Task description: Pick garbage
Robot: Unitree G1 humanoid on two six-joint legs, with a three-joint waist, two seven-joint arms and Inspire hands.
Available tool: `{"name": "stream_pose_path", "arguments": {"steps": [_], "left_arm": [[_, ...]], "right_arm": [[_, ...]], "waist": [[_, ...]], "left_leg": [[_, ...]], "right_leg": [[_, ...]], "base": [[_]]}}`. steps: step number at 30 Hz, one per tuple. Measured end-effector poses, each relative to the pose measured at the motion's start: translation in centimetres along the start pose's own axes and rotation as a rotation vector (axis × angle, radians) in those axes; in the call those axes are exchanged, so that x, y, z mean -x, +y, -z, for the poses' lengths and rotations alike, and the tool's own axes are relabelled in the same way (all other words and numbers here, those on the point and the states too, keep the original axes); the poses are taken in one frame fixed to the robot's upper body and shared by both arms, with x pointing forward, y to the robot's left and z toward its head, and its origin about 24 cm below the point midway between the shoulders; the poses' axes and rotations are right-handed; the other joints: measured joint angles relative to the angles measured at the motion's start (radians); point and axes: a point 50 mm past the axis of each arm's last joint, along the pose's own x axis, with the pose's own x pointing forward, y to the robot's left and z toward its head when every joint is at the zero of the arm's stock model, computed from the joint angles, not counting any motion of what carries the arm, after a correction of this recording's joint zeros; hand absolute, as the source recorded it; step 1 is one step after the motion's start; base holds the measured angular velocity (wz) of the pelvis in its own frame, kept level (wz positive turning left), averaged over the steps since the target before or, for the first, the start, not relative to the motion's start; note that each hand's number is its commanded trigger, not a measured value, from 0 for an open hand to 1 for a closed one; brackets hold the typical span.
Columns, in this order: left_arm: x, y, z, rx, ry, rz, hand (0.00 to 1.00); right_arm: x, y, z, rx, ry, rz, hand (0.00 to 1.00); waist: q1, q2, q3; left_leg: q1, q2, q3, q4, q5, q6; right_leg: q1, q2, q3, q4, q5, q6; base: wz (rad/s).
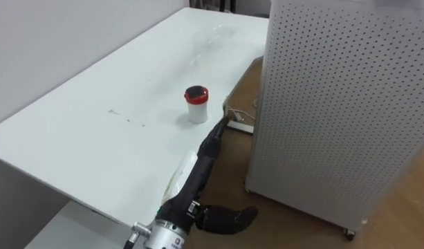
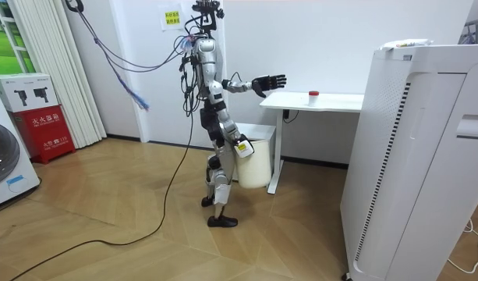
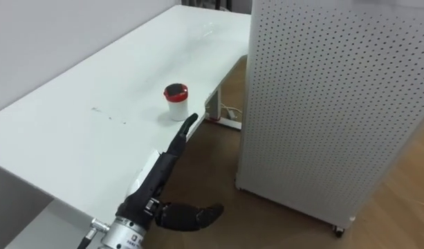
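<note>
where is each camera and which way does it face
left eye view: on the head, looking down along the table at the cup; the left hand reaches in, open.
right eye view: same head, a bit further right, same scene and hand.
room view: stands off in the room, facing the whole robot at the table's end.
shared: table, cup, white cabinet, raised hand.

table (image 1: 94,138): I have it ahead and to the left, running away from me, with the wall (image 1: 45,48) along its left side.
cup (image 1: 196,104): upright on the table, near its right edge.
left hand (image 1: 203,160): over the table's right edge, before the cup and apart from it.
cabinet (image 1: 336,104): on the floor (image 1: 288,221) right of the table, with a strip of floor between them.
bin (image 2: 254,160): under the table's near end, beside where the robot stands.
</note>
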Motion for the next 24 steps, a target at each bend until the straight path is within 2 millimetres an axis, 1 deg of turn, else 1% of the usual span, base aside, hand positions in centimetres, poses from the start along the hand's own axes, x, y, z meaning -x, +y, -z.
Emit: {"name": "stream_pose_path", "arguments": {"steps": [5,7,8,9,10,11,12,13,14,15,16,19,20,21,22,23,24], "left_arm": [[0.1,0.8,0.3,-0.019,0.008,-0.024,0.0],[0.1,1.5,0.5,-0.028,0.015,-0.059,0.0],[0.1,1.7,0.6,-0.032,0.019,-0.072,0.0],[0.2,2.2,0.7,-0.036,0.026,-0.1,0.0],[0.4,2.7,1.0,-0.039,0.038,-0.132,0.0],[0.5,2.9,1.1,-0.04,0.046,-0.146,0.0],[0.8,3.4,1.3,-0.044,0.059,-0.174,0.0],[0.9,3.9,1.5,-0.05,0.066,-0.203,0.0],[0.9,4.1,1.5,-0.052,0.067,-0.215,0.0],[1.0,4.5,1.6,-0.055,0.069,-0.238,0.0],[1.1,4.7,1.7,-0.056,0.074,-0.254,0.0],[1.3,4.7,1.7,-0.057,0.079,-0.262,0.0],[1.4,4.6,1.9,-0.056,0.089,-0.275,0.0],[1.7,4.7,2.3,-0.058,0.107,-0.288,0.0],[1.9,4.8,2.4,-0.06,0.114,-0.295,0.0],[2.3,5.1,2.6,-0.063,0.13,-0.311,0.0],[2.7,5.4,2.9,-0.066,0.147,-0.329,0.0]], "right_arm": [[0.0,-0.1,0.0,-0.012,-0.003,0.011,1.0],[0.0,-0.3,-0.1,-0.03,-0.014,0.029,1.0],[0.0,-0.3,-0.2,-0.033,-0.017,0.032,1.0],[0.0,-0.3,-0.2,-0.033,-0.021,0.036,1.0],[0.1,-0.3,-0.2,-0.034,-0.02,0.038,1.0],[0.1,-0.4,-0.2,-0.036,-0.019,0.039,1.0],[0.1,-0.4,-0.1,-0.04,-0.019,0.04,1.0],[0.1,-0.3,-0.1,-0.04,-0.019,0.039,1.0],[0.1,-0.3,-0.1,-0.041,-0.019,0.038,1.0],[0.1,-0.3,-0.1,-0.043,-0.02,0.039,1.0],[0.1,-0.3,-0.1,-0.043,-0.018,0.039,1.0],[0.1,-0.4,0.0,-0.041,-0.015,0.042,1.0],[0.1,-0.4,0.0,-0.036,-0.012,0.041,1.0],[0.1,-0.4,0.1,-0.023,-0.01,0.037,1.0],[0.1,-0.3,0.0,-0.016,-0.011,0.034,1.0],[0.1,-0.3,0.0,-0.009,-0.011,0.026,1.0],[0.1,-0.1,-0.2,-0.005,-0.018,0.019,1.0]], "waist": [[-0.005,0.0,-0.0001],[0.008,0.0,0.0001],[0.011,0.0,0.0002],[0.025,-0.001,0.0009],[0.034,-0.003,0.0016],[0.039,-0.003,0.0018],[0.053,-0.003,0.0019],[0.057,-0.005,0.0022],[0.057,-0.005,0.0016],[0.057,-0.005,0.0011],[0.057,-0.006,0.0011],[0.052,-0.009,0.0009],[0.053,-0.014,0.002],[0.063,-0.015,0.0024],[0.067,-0.016,0.0028],[0.082,-0.017,0.0027],[0.087,-0.02,0.0024]], "left_leg": [[0.0,0.001,0.007,0.002,-0.001,-0.001],[0.003,0.004,0.029,0.0,-0.005,-0.002],[0.003,0.005,0.04,0.0,-0.007,-0.003],[0.006,0.008,0.057,0.001,-0.012,-0.005],[0.016,0.012,0.081,0.001,-0.019,-0.007],[0.022,0.015,0.096,0.001,-0.024,-0.008],[0.033,0.021,0.119,0.005,-0.035,-0.012],[0.037,0.027,0.13,0.011,-0.044,-0.014],[0.038,0.029,0.135,0.012,-0.046,-0.015],[0.039,0.037,0.154,0.018,-0.052,-0.017],[0.038,0.043,0.158,0.029,-0.06,-0.021],[0.04,0.053,0.162,0.037,-0.065,-0.026],[0.046,0.061,0.173,0.043,-0.069,-0.032],[0.053,0.072,0.184,0.058,-0.082,-0.041],[0.052,0.081,0.191,0.076,-0.093,-0.045],[0.051,0.101,0.211,0.119,-0.116,-0.057],[0.04,0.123,0.21,0.183,-0.138,-0.068]], "right_leg": [[-0.006,0.002,0.007,0.008,0.001,-0.001],[-0.029,0.003,0.022,0.025,0.0,-0.001],[-0.035,0.004,0.022,0.028,0.0,-0.001],[-0.043,0.004,0.017,0.041,0.0,-0.002],[-0.055,0.006,0.018,0.054,0.0,-0.003],[-0.059,0.006,0.015,0.06,-0.001,-0.005],[-0.067,0.008,0.002,0.072,0.002,-0.011],[-0.071,0.008,-0.024,0.077,0.005,-0.019],[-0.07,0.008,-0.035,0.076,0.007,-0.023],[-0.07,0.009,-0.055,0.071,0.011,-0.03],[-0.069,0.011,-0.067,0.071,0.013,-0.032],[-0.068,0.021,-0.063,0.07,0.012,-0.034],[-0.069,0.027,-0.064,0.071,0.009,-0.039],[-0.07,0.035,-0.068,0.077,0.001,-0.05],[-0.071,0.039,-0.071,0.083,-0.004,-0.056],[-0.076,0.046,-0.088,0.108,-0.02,-0.07],[-0.078,0.047,-0.111,0.127,-0.043,-0.082]], "base": [[-0.06],[-0.27],[-0.47],[-0.55],[-0.6],[-0.7],[-0.72],[-0.67],[-0.51],[-0.38],[-0.32],[-0.14],[-0.3],[-0.38],[-0.56],[-0.58],[-0.67]]}}
